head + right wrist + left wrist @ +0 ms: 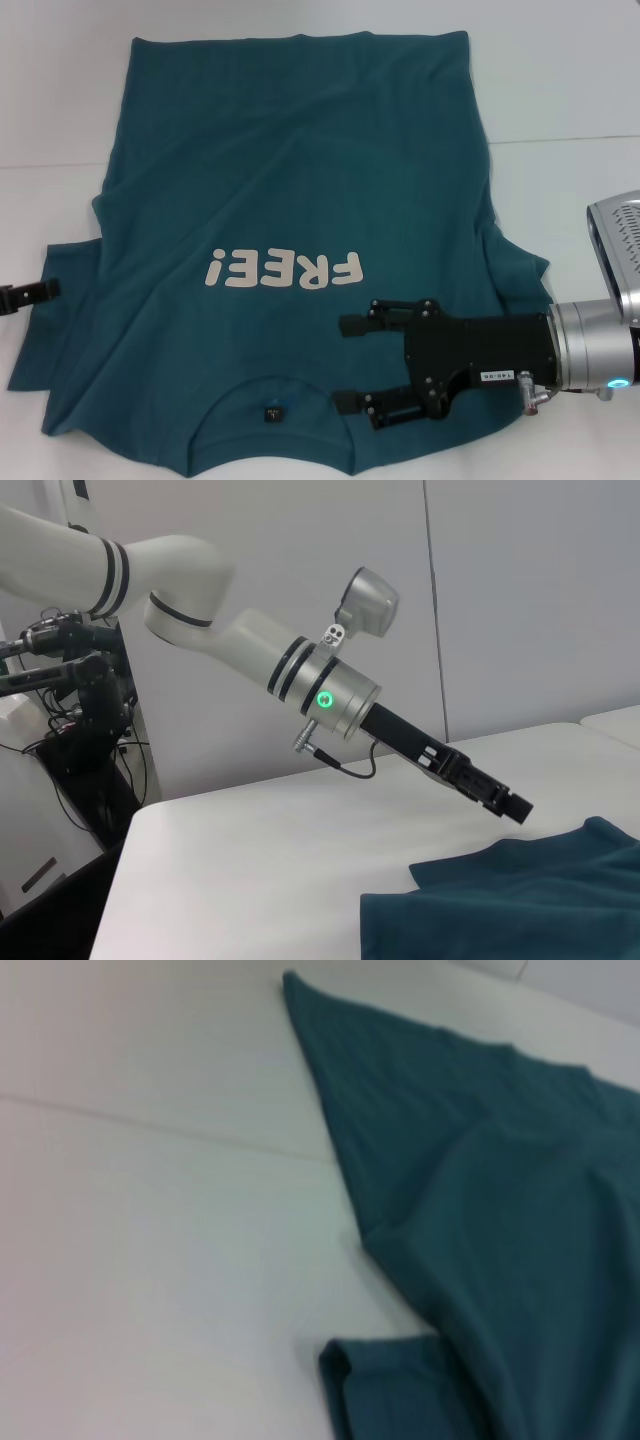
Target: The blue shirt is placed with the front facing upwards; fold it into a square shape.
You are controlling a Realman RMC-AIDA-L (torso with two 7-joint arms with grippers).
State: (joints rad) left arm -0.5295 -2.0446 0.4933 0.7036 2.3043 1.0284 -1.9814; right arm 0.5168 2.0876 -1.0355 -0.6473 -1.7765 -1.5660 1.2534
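The right claw (348,363) reaches in from the robot's right, low over the blue shirt (290,200), its two black fingers spread wide with nothing between them. One fingertip (352,324) sits just below the end of the chest print, the other (347,402) lies beside the collar (268,385) on the shoulder area. Whether the fingertips touch the cloth cannot be told. Behind the fingers come a black body and a silver wrist with a small lit ring.

The left claw (40,291) shows only as a black tip at the robot's left edge of the head view, right at the edge of the shirt's sleeve (60,330); in the right wrist view (518,808) it hangs just above that sleeve, and its opening cannot be told.

The shirt lies spread front up on the white surface (560,90), collar nearest the robot, hem at the far side. The off-white "FREE!" print (282,270) reads upside down from the head camera. A small dark neck tag (272,411) sits inside the collar. Loose wrinkles run through the cloth
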